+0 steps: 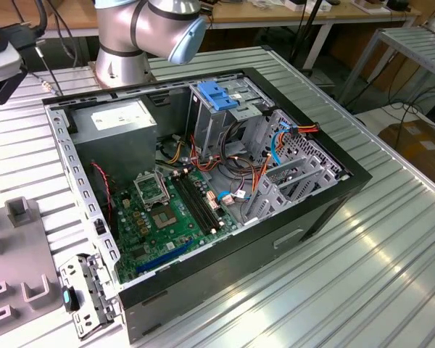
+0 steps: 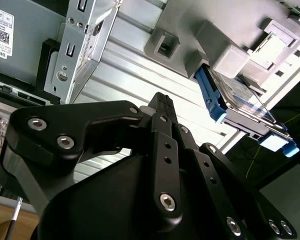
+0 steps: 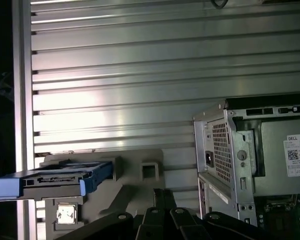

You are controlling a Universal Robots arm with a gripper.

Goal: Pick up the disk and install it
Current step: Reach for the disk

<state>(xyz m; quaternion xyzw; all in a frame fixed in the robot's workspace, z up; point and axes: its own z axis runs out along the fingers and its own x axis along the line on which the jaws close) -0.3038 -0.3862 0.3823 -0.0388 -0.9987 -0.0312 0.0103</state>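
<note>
Gripper (image 3: 162,194): I see jaws pressed together, empty. Disk (image 3: 52,179): beyond its tip, off to one side, on grey fixture (image 3: 140,170).

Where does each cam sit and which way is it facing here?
Exterior view: off the arm, looking down into the open computer case on the table; the arm's base joints show.
Second wrist view: on the arm, looking along the gripper toward the disk in its grey holder.
First wrist view: on the arm, looking past the gripper at disk, holder, case.
Shared: both wrist views show gripper, disk, holder.
</note>
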